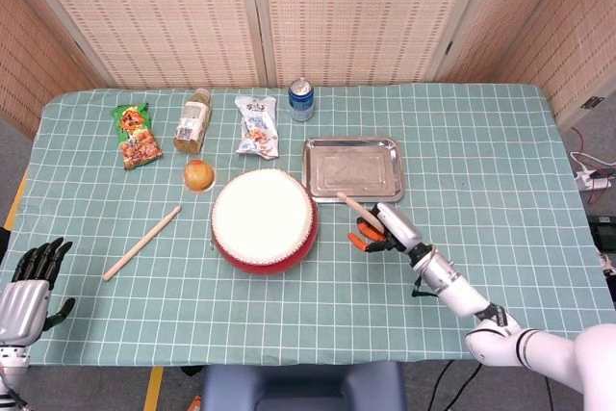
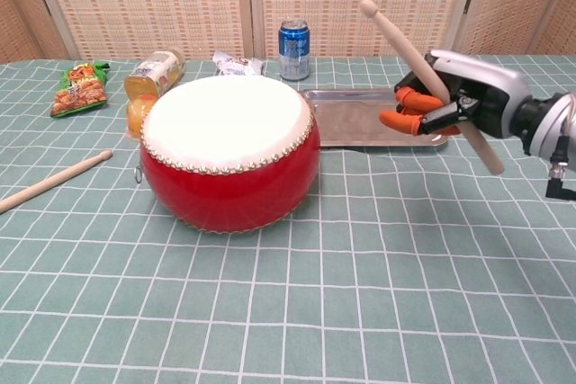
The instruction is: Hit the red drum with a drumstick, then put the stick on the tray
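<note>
The red drum (image 1: 263, 221) (image 2: 229, 150) with its white skin stands mid-table. My right hand (image 1: 383, 229) (image 2: 450, 102) grips a wooden drumstick (image 1: 360, 211) (image 2: 423, 78), raised off the cloth to the drum's right, its tip tilted up and toward the drum. The steel tray (image 1: 352, 168) (image 2: 360, 116) lies behind the hand and holds nothing. A second drumstick (image 1: 142, 243) (image 2: 54, 181) lies on the cloth left of the drum. At the table's near left corner my left hand (image 1: 29, 284) hangs with its fingers apart and nothing in them.
Along the far side stand a blue can (image 1: 301, 99) (image 2: 293, 49), a white snack pack (image 1: 258, 126), a lying bottle (image 1: 192, 119), a green snack bag (image 1: 137, 136) and an orange cup (image 1: 199, 175) close to the drum.
</note>
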Robot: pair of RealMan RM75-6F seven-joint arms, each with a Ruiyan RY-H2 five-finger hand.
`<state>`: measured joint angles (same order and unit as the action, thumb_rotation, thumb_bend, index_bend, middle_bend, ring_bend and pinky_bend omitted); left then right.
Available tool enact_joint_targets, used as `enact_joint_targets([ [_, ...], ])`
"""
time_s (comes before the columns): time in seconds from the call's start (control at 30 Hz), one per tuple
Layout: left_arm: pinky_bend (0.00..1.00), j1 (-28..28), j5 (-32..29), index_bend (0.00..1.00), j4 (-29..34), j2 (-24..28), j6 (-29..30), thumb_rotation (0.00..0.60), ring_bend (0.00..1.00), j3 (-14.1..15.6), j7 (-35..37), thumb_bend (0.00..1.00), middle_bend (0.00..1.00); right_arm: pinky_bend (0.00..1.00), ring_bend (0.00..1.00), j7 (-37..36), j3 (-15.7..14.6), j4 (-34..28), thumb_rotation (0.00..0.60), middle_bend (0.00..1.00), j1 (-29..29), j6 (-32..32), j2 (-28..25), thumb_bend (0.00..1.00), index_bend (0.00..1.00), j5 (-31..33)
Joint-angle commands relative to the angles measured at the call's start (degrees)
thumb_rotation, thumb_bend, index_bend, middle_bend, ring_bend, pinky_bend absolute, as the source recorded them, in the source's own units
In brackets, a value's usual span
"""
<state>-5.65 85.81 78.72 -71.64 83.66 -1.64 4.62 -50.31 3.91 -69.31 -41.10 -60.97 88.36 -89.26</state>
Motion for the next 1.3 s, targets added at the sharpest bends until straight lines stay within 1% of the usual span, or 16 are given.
enact_joint_targets([
  [0.03,0.02,0.1,0.2,0.00,0.3,0.2,0.3,0.600,0.00,0.0,-0.2,0.24,0.01,1.00,1.00,29.1,5.3,-14.6,0.600,0.98,-4.8,8.2,-10.2,0.44,0.97,7.2],
  [0.07,0.02,0.1,0.3,0.00,0.4,0.3,0.4,0.600,0.00,0.0,-0.2,0.24,0.01,1.00,1.00,34.8,6.1,-15.5,0.600,0.98,-5.8,9.5,-10.7,0.45,0.97,8.9],
  [0.13,0.02,0.1,0.3,0.00,0.6,0.4,0.5,0.600,0.00,0.1,-0.3,0.24,0.01,1.00,1.00,43.7,6.9,-16.0,0.600,0.98,-7.3,10.9,-10.9,0.46,0.97,11.3],
  [0.17,0.02,0.2,0.4,0.00,0.7,0.5,0.5,0.600,0.00,0.1,-0.4,0.24,0.01,1.00,1.00,49.6,7.2,-16.0,0.600,0.98,-8.3,11.3,-10.7,0.47,0.97,12.6],
  [0.27,0.02,0.3,0.5,0.00,1.0,0.6,0.7,0.600,0.00,0.2,-0.5,0.24,0.01,1.00,1.00,61.8,7.9,-15.9,0.600,0.98,-10.6,12.3,-9.4,0.48,0.97,16.0],
  [0.37,0.02,0.4,0.6,0.00,1.1,0.7,0.9,0.600,0.00,0.3,-0.4,0.24,0.01,1.00,1.00,71.3,7.9,-15.2,0.600,0.98,-12.8,13.0,-8.1,0.48,0.97,18.3],
  [0.47,0.02,0.5,0.7,0.00,1.0,0.7,1.1,0.600,0.00,0.4,-0.3,0.24,0.01,1.00,1.00,81.2,8.1,-12.9,0.600,0.98,-14.7,10.7,-4.4,0.48,0.97,19.9],
  [0.5,0.02,0.6,0.7,0.00,0.9,0.7,1.1,0.600,0.00,0.4,-0.2,0.24,0.01,1.00,1.00,83.3,8.0,-12.2,0.600,0.98,-15.1,10.1,-3.3,0.48,0.97,20.1],
  [0.57,0.02,0.7,0.6,0.00,0.8,0.7,1.1,0.600,0.00,0.4,0.1,0.24,0.01,1.00,1.00,86.2,7.8,-10.7,0.600,0.98,-15.7,8.6,-1.2,0.48,0.97,19.8],
  [0.67,0.02,0.8,0.5,0.00,0.4,0.5,1.0,0.600,0.00,0.5,0.5,0.24,0.01,1.00,1.00,87.4,7.5,-8.7,0.600,0.98,-16.3,7.7,0.6,0.49,0.97,18.7],
  [0.77,0.02,0.9,0.5,0.00,0.1,0.4,0.9,0.600,0.00,0.6,0.8,0.24,0.01,1.00,1.00,89.0,6.5,-5.9,0.600,0.98,-17.0,7.3,1.8,0.49,0.97,16.5],
  [0.9,0.02,0.9,0.5,0.00,-0.1,0.3,0.9,0.600,0.00,0.6,1.1,0.24,0.01,1.00,1.00,92.4,5.1,-3.1,0.600,0.98,-18.0,7.8,2.8,0.49,0.97,14.4],
  [1.1,0.02,0.8,0.6,0.00,-0.4,0.0,0.7,0.600,0.00,0.7,1.3,0.24,0.01,1.00,1.00,97.9,3.4,-0.4,0.600,0.98,-18.6,9.5,4.1,0.50,0.97,14.5],
  [1.2,0.02,0.8,0.6,0.00,-0.6,-0.1,0.7,0.600,0.00,0.7,1.5,0.24,0.01,1.00,1.00,97.1,3.9,-0.3,0.600,0.98,-18.3,8.7,4.6,0.50,0.97,14.6],
  [1.3,0.02,0.9,0.6,0.00,-0.7,-0.1,0.8,0.600,0.00,0.6,1.6,0.24,0.01,1.00,1.00,91.9,6.0,-1.7,0.600,0.98,-17.5,6.2,4.7,0.51,0.97,14.3],
])
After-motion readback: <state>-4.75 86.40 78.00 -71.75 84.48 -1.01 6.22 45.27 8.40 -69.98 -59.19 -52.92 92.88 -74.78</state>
